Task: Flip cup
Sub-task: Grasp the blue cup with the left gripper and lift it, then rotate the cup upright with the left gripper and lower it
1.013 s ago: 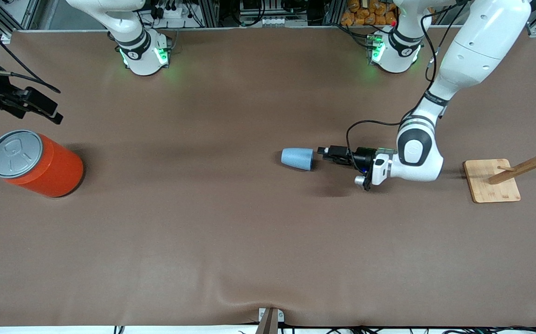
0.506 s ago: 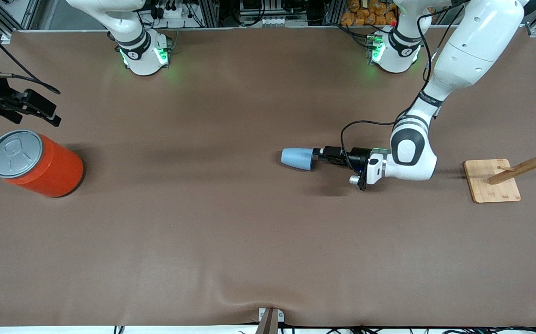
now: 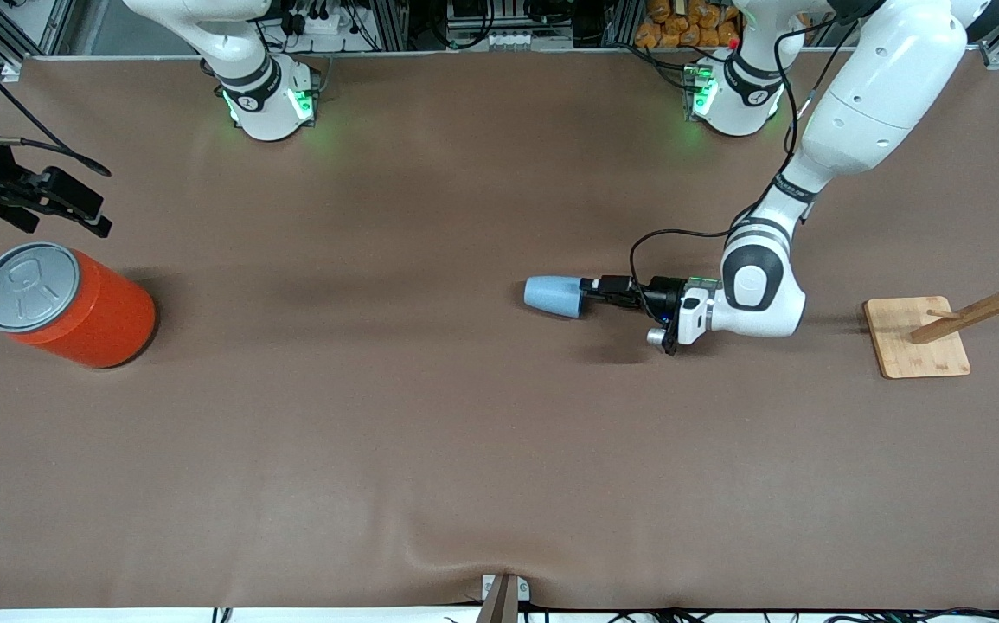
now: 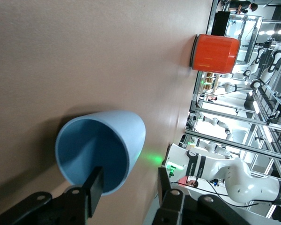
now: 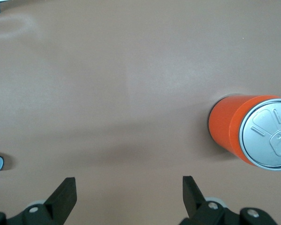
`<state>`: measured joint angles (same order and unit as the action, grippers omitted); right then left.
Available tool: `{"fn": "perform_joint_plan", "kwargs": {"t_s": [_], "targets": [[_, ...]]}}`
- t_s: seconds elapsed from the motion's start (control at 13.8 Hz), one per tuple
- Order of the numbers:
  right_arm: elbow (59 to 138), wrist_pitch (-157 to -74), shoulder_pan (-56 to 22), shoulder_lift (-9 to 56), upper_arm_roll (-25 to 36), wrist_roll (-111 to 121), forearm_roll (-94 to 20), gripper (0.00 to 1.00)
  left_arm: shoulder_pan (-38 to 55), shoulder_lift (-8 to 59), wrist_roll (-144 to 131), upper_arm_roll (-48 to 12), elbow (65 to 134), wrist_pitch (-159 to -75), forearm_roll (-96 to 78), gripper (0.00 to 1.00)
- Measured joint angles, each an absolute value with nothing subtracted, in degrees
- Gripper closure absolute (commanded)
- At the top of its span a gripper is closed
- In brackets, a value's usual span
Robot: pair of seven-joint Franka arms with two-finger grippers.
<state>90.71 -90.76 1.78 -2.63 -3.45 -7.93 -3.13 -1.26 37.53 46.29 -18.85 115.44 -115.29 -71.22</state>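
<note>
Left wrist view: left gripper (image 4: pixel 129 187) fingers apart, straddling the rim wall of the light-blue cup (image 4: pixel 103 152), one finger (image 4: pixel 94 190) inside the mouth, the other outside, not clamped yet. The cup lies on its side mid-table, mouth toward the left arm's end. Step looks like pre-grasp for the flip; next it needs to pinch the rim, then lift and rotate the cup. Right gripper (image 5: pixel 126 194) waits spread wide, over table beside the orange can (image 5: pixel 246 133).
</note>
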Motion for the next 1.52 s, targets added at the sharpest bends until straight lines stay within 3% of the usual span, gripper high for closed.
{"fn": "perform_joint_plan", "kwargs": {"t_s": [0.22,0.43,0.58,0.8,1.3,1.52], "targets": [[90.7,-90.8,1.8,-2.6,-3.5,-7.8,-3.1,0.0,-0.4,37.6,46.3,-18.9,115.3,-116.5,-71.9,0.59],[90.7,-90.7,1.8,-2.6,-3.4,-7.8,-3.1,0.0,-0.2,37.6,46.3,-18.9,115.3,-116.9,-72.0,0.82],[90.7,-90.7,1.8,-2.6,-3.3,-7.8,-3.1,0.0,0.1,37.8,46.3,-18.9,115.3,-117.0,-73.3,0.83],[90.7,-90.7,1.8,-2.6,-3.3,-7.8,-3.1,0.0,1.4,38.0,46.3,-18.9,115.3,-117.1,-75.1,1.0],[90.5,-90.7,1.8,-2.6,-3.3,-7.7,-3.1,0.0,1.1,37.2,46.2,-18.9,114.0,-117.3,-75.7,1.0],[90.5,-90.7,1.8,-2.6,-3.2,-7.7,-3.1,0.0,0.8,33.1,40.0,-18.6,113.0,-117.3,-75.5,1.0]]}}
